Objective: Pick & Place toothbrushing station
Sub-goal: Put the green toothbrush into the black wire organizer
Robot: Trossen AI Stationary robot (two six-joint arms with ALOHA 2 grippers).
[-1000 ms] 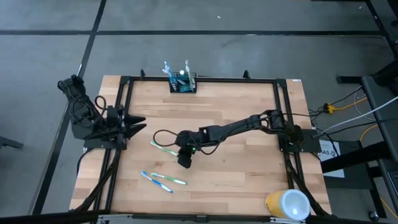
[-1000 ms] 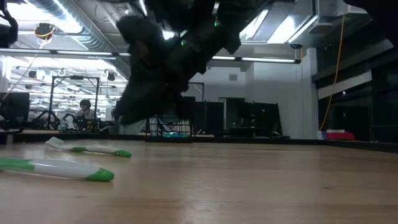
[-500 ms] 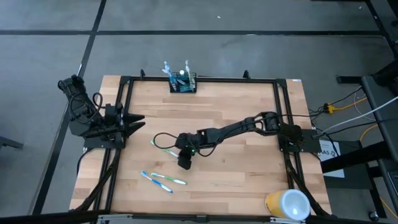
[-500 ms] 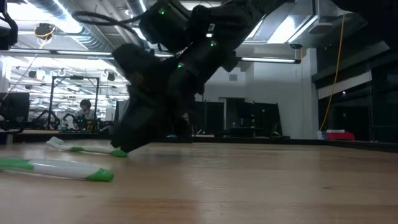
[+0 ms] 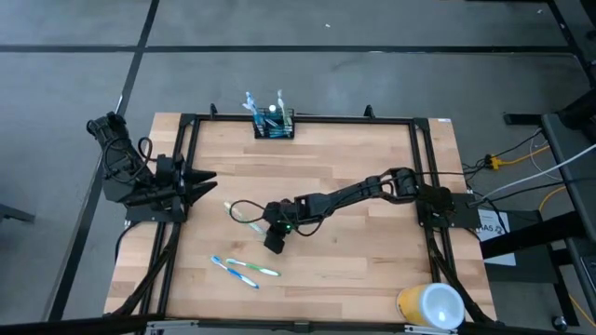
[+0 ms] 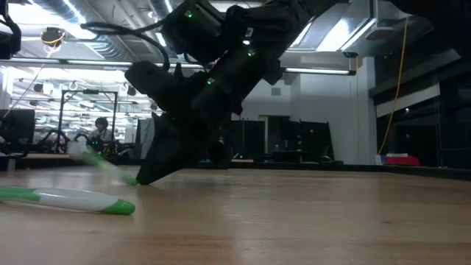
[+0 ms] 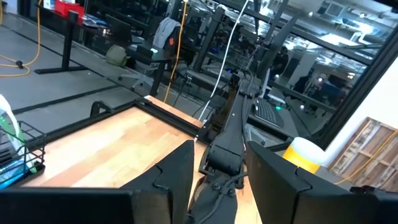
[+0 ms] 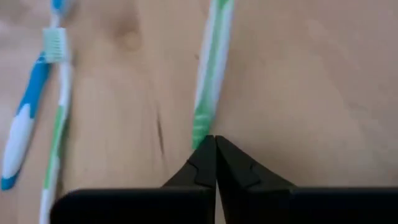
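My right gripper reaches across the middle of the table and is shut against a green-and-white toothbrush. The brush also shows in the right wrist view. The black wire-mesh caddy stands at the table's far edge with several brushes upright in it. It also shows in the left wrist view. My left gripper waits open at the table's left side, empty. My right gripper touches the toothbrush's green handle end with its two closed fingertips. The fingers slant down from the table's right and lie along the brush. The handle end is on the table. The head end is tilted up off the wood.
A blue toothbrush and another green-and-white one lie near the table's front left. A round yellow-and-white cup stands at the front right corner. A black metal frame runs round the wooden top.
My right gripper has gone down to the table at the green-and-white toothbrush's handle end. The brush's head end has tipped up off the wood while the handle end stays down.
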